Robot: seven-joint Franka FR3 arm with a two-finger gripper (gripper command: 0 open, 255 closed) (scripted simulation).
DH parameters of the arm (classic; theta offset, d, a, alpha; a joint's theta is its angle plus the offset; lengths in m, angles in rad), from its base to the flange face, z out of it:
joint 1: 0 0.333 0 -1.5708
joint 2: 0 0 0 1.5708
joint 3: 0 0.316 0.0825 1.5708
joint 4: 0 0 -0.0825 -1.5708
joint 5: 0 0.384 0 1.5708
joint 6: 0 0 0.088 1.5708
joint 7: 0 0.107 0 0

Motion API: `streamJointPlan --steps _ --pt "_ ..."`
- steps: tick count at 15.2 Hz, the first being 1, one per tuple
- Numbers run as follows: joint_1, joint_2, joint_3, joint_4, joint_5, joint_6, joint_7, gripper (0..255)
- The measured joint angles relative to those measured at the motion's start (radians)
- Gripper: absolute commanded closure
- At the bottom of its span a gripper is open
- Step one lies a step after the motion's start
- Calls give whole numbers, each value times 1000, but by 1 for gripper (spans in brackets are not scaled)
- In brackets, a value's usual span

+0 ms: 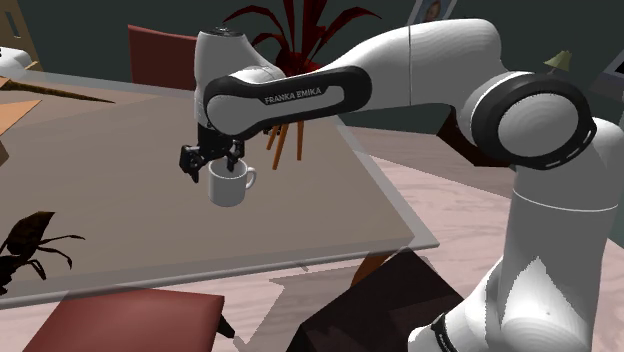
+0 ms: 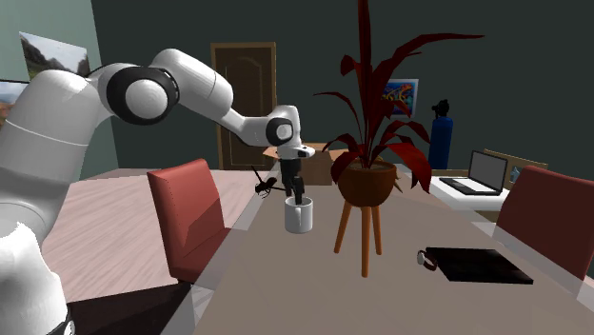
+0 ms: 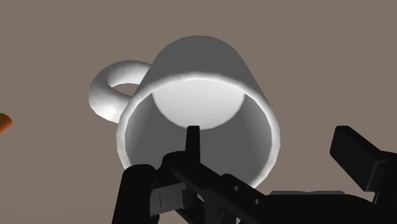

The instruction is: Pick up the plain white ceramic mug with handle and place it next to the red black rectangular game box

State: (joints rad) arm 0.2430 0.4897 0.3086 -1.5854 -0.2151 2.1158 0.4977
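Claw [image 1: 212, 166] stands open: one black finger dips inside the plain white handled mug [image 1: 230, 188] just beneath it, the other outside its wall, unclamped.

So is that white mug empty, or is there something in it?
Empty. The wrist view looks down into the mug, and its bare white bottom shows, with no liquid or object lying inside.
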Motion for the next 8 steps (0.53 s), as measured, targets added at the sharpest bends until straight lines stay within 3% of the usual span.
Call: streamJointPlan --steps 8 --pt "5 31 -6 -12 -12 42 8 0"
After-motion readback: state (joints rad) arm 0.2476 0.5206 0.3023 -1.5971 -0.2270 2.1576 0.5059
